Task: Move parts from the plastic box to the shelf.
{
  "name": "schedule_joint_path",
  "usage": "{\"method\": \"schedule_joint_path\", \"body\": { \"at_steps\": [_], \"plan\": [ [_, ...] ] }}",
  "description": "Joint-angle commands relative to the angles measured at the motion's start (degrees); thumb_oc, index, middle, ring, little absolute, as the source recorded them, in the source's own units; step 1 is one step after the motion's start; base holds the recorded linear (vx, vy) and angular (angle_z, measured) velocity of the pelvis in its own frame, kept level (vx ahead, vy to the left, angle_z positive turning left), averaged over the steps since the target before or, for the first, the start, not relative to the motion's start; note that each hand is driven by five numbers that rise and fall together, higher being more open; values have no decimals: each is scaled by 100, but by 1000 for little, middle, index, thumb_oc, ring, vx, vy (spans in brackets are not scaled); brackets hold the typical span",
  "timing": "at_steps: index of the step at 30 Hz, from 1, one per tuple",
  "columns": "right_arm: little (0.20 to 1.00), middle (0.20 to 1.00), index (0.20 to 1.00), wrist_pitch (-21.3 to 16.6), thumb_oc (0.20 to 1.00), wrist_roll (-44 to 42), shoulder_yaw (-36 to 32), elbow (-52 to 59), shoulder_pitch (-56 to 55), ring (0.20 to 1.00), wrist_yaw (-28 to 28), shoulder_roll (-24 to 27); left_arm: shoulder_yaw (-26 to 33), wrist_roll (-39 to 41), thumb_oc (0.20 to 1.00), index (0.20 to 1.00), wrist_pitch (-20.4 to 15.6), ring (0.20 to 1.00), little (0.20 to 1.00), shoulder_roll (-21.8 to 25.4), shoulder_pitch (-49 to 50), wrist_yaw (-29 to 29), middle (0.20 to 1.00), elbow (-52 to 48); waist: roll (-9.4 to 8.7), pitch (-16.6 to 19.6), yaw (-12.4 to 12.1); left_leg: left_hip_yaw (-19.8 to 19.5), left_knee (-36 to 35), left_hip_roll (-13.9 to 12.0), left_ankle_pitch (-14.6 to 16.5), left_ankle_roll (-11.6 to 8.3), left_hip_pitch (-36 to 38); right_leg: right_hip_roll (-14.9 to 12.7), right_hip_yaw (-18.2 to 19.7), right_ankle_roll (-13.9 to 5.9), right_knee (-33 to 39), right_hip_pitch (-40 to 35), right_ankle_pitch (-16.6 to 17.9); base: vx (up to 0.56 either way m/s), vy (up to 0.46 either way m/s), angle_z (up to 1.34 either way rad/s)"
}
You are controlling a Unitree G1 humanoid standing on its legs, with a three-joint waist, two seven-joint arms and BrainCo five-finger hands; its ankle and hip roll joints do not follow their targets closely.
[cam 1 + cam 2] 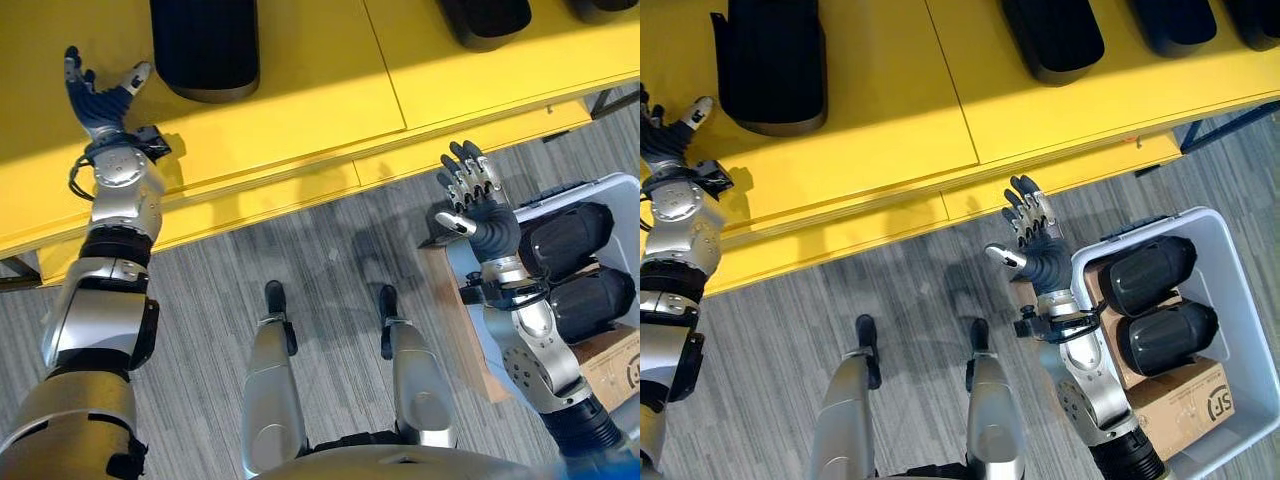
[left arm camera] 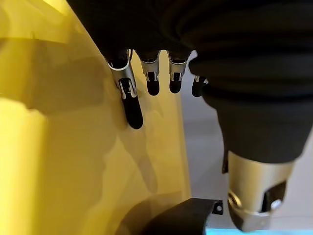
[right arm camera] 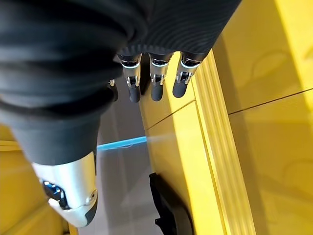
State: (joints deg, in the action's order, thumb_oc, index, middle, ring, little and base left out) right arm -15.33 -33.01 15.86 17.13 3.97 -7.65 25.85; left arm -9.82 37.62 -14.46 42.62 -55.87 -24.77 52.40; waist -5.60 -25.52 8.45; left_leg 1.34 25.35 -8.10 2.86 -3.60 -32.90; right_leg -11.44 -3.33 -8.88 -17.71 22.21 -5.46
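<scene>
My left hand (image 1: 100,98) hovers open over the yellow shelf (image 1: 300,90), left of a black part (image 1: 205,45) that stands on it; the fingers (image 2: 132,105) are straight and hold nothing. My right hand (image 1: 1038,245) is open and empty above the floor, between the shelf's front edge and the grey plastic box (image 1: 1240,290). Two black parts (image 1: 1145,275) (image 1: 1168,337) lie side by side in the box on a cardboard carton (image 1: 1185,400). More black parts (image 1: 1055,35) rest further along the shelf.
Grey striped carpet (image 1: 320,270) lies between the shelf and me. The plastic box stands on the floor at my right. A dark shelf leg (image 1: 1230,125) shows under the shelf's right end.
</scene>
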Motion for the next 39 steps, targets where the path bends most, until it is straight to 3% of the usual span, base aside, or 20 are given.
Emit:
{"method": "schedule_joint_path", "body": {
  "at_steps": [1, 14, 16, 19, 20, 22, 23, 24, 25, 39],
  "plan": [
    [1000, 1000, 1000, -416, 1000, -144, -317, 457, -139, 1000, 79, 141, -50, -46, 1000, 1000, 32, 1000, 1000, 201, -246, 180, 1000, 541, -21, 268, 27, 86, 230, -246, 146, -109, 0, -99, -46, 18, -158, -312, -221, 15, 30, -10],
    [1000, 1000, 1000, -380, 1000, -267, -339, 572, -543, 1000, 367, 285, -333, -299, 1000, 1000, 156, 1000, 1000, -40, -676, 327, 1000, 878, -93, 315, 184, 174, 332, -319, 239, -104, -53, -48, 97, 7, -210, -149, -187, 11, 20, -7],
    [1000, 1000, 1000, -368, 1000, -286, -345, 563, -568, 1000, 396, 303, -390, -344, 1000, 1000, 162, 1000, 1000, -112, -709, 352, 1000, 884, -100, 330, 208, 173, 372, -338, 399, -148, 16, -41, 125, -7, -245, -196, -301, 69, 3, -10],
    [1000, 1000, 1000, -383, 1000, -338, -367, 581, -576, 1000, 439, 335, -450, -374, 1000, 1000, 161, 1000, 1000, -245, -741, 407, 1000, 898, -102, 331, 238, 203, 372, -359, 394, -162, 32, -18, 167, 1, -298, -145, -302, -43, 8, -11],
    [1000, 1000, 1000, -384, 1000, -338, -370, 585, -570, 1000, 439, 334, -448, -375, 1000, 1000, 160, 1000, 1000, -242, -747, 407, 1000, 895, -101, 314, 238, 218, 339, -356, 244, -120, -29, -18, 164, 17, -281, -82, -189, -101, 6, -7],
    [1000, 1000, 1000, -380, 1000, -352, -374, 600, -590, 1000, 460, 348, -481, -389, 1000, 1000, 146, 1000, 1000, -329, -731, 438, 1000, 839, -98, 332, 250, 210, 375, -369, 390, -171, 31, -15, 179, 6, -325, -131, -307, -16, -6, -5],
    [1000, 1000, 1000, -376, 1000, -351, -385, 609, -593, 1000, 467, 354, -486, -394, 1000, 1000, 149, 1000, 1000, -357, -711, 454, 1000, 821, -94, 316, 256, 213, 339, -362, 236, -134, -29, -12, 179, 24, -310, -64, -193, 68, -19, -3],
    [1000, 1000, 1000, -363, 1000, -359, -388, 607, -601, 1000, 479, 359, -503, -411, 1000, 1000, 143, 1000, 1000, -397, -697, 465, 1000, 803, -91, 336, 258, 195, 369, -368, 383, -180, 36, -13, 185, 14, -332, -128, -310, -92, -13, -3],
    [1000, 1000, 1000, -354, 1000, -357, -403, 619, -600, 1000, 493, 364, -498, -404, 1000, 1000, 132, 1000, 1000, -437, -693, 475, 1000, 786, -81, 323, 260, 204, 324, -360, 224, -148, -17, -13, 180, 33, -316, -69, -198, 0, 0, 0],
    [1000, 1000, 1000, -351, 1000, -355, -382, 627, -682, 1000, 552, 395, -385, -235, 1000, 1000, 112, 1000, 1000, -988, -468, 589, 1000, 857, -41, 372, 261, 159, 256, -329, 174, -193, 33, -20, 151, 71, -373, -103, -208, -7, -1, 0]
  ]
}}
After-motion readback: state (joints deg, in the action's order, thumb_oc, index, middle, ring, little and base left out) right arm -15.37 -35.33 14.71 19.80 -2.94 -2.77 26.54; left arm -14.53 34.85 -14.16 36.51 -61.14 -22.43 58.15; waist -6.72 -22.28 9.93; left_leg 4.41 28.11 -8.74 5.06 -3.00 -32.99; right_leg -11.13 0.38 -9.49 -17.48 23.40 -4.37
